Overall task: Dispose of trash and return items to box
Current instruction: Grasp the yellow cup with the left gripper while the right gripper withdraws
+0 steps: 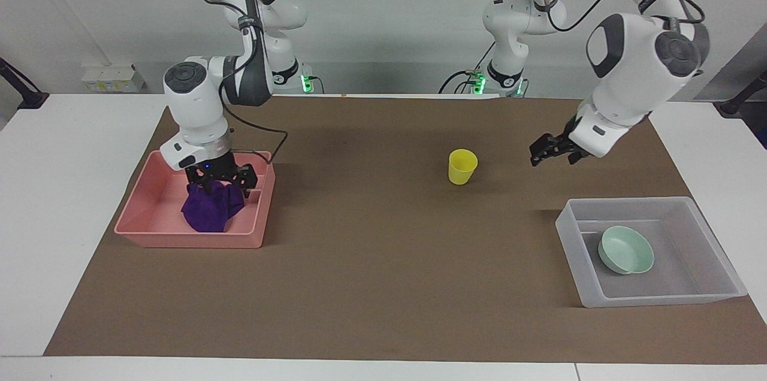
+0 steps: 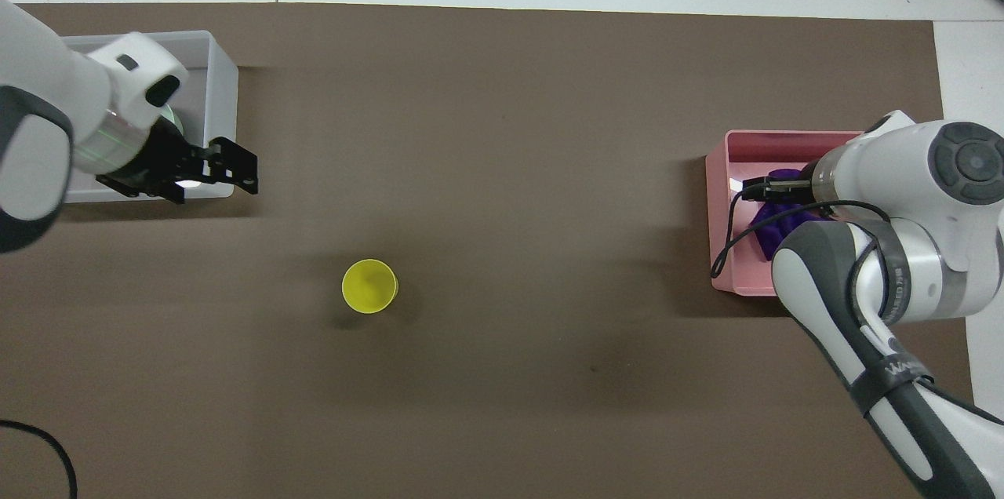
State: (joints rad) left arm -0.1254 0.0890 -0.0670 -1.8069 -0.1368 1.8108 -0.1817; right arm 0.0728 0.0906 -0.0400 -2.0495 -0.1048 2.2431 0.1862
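The purple cloth [image 1: 208,211] lies crumpled in the pink tray [image 1: 186,241]; in the overhead view the cloth [image 2: 767,226] shows partly under the right arm. My right gripper [image 1: 220,181] hangs just above the cloth with its fingers open. The mint-green bowl [image 1: 626,250] lies in the translucent box [image 1: 623,202]; in the overhead view the left arm hides most of it. The yellow cup [image 1: 462,166] stands upright on the mat, also seen in the overhead view [image 2: 369,286]. My left gripper [image 1: 546,152] is open and empty in the air, over the mat between the cup and the box.
A brown mat [image 1: 371,261] covers the table's middle. The pink tray [image 2: 715,224] sits at the right arm's end and the box [image 2: 223,75] at the left arm's end. The white table shows around the mat.
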